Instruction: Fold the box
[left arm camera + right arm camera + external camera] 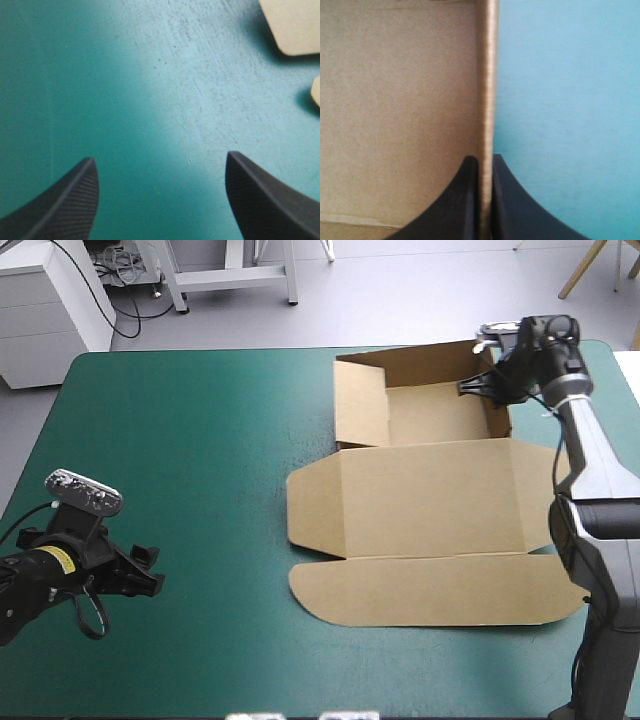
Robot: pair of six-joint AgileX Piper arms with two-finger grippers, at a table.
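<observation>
Brown box on worktop's right half: far tray walls up, rest flat. My right tool pinches the tray's right wall; left tool released, well clear. Risk: pulling that wall drags the whole unpinned sheet, or the thin edge slips free.

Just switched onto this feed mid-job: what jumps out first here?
The brown box dominates the right half of the teal-green cover: a tray with raised walls at the far end, its lid and flaps lying flat toward the near edge. The right gripper is shut on the tray's wall on the right side. The left gripper hangs open over bare cover at the near left corner, apart from the box.
</observation>
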